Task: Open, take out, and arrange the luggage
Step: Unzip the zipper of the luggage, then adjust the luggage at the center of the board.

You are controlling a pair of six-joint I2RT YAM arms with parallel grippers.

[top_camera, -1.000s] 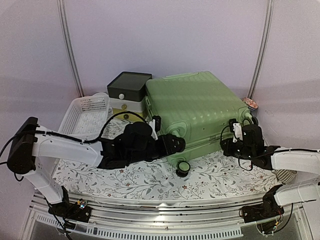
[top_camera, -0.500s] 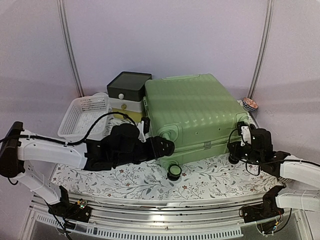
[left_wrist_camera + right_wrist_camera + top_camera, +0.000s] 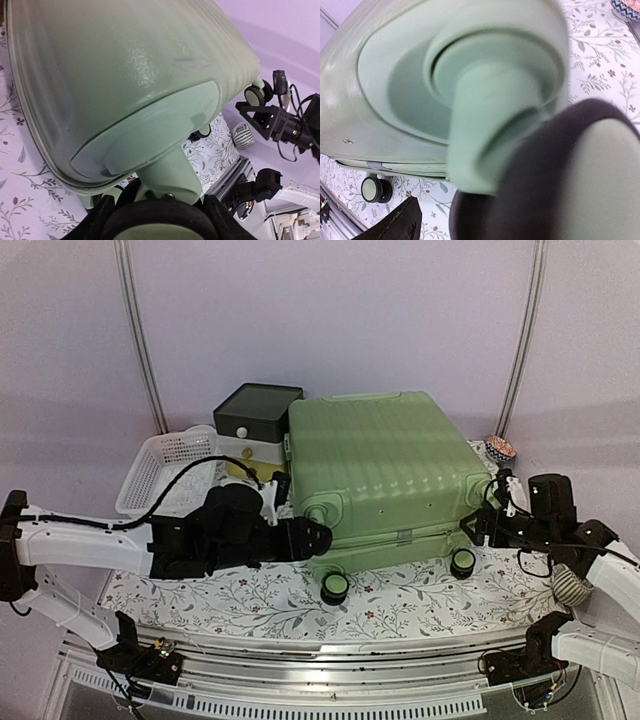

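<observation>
The light-green luggage (image 3: 385, 465) lies flat and closed on the floral cloth, its black caster wheels facing the near edge. My left gripper (image 3: 312, 538) is shut on the near-left upper caster wheel (image 3: 155, 222), which sits tight between both fingers (image 3: 97, 222). My right gripper (image 3: 482, 528) is at the near-right corner, open beside the other upper caster wheel (image 3: 555, 180). Its one visible finger (image 3: 395, 225) stands apart from that wheel. Two lower wheels (image 3: 333, 587) (image 3: 462, 562) rest on the cloth.
A white mesh basket (image 3: 165, 465) stands at the back left. A dark-lidded white-and-yellow drawer box (image 3: 255, 415) is behind the suitcase's left corner. A patterned bowl (image 3: 500, 448) sits at the back right and a striped object (image 3: 572, 590) lies by the right arm.
The suitcase has swung square and slid toward the near edge, baring its near-right lower wheel. Both arms drew outward. The right gripper has opened; the left keeps its grip.
</observation>
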